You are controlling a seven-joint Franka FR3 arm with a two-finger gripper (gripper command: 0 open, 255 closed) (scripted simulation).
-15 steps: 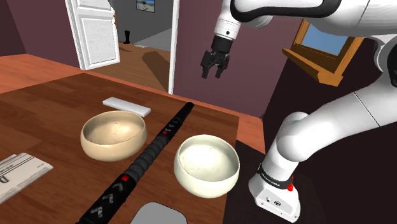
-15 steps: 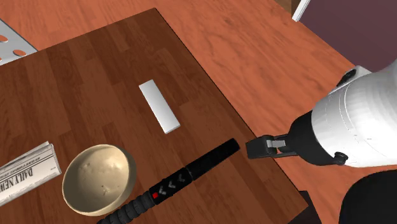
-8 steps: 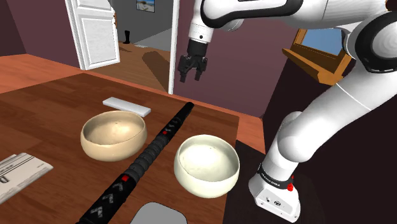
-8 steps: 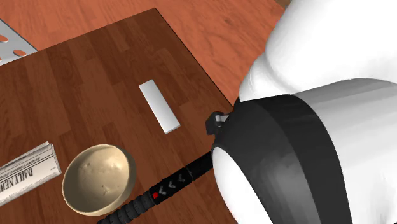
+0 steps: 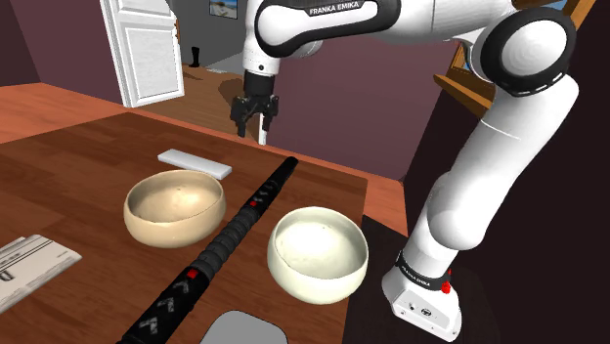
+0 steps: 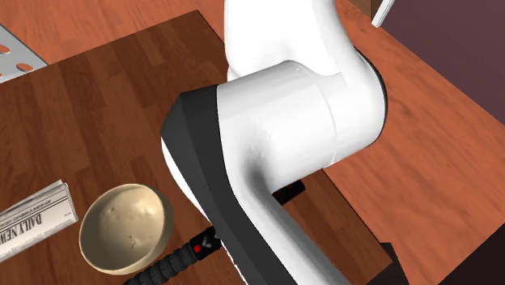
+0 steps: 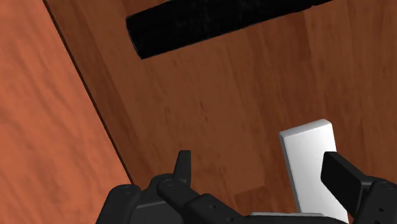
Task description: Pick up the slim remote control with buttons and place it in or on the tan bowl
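Observation:
A flat white slab-shaped remote (image 5: 196, 163) lies on the brown table near its far edge. The tan bowl (image 5: 174, 207) stands just in front of it, upright and empty, and appears again in the second exterior view (image 6: 125, 227). My gripper (image 5: 252, 124) hangs open above the table's far edge, a little to the shoulder view's right of the white remote. In the wrist view the gripper (image 7: 264, 175) has its fingers wide apart; the white remote (image 7: 308, 159) lies below, by one finger (image 7: 343, 178), untouched. In the second exterior view my arm hides the remote.
A long black stick-shaped remote with red buttons (image 5: 230, 239) lies between the tan bowl and a cream bowl (image 5: 318, 254); its far end (image 7: 210, 25) is near the gripper. A newspaper (image 5: 29, 264) and a grey object (image 5: 244, 329) sit by the near edge.
The arm has swung to the shoulder view's left and come lower, from beyond the table's corner to near the white remote. The fingers stayed open. In the second exterior view the arm now covers the remote.

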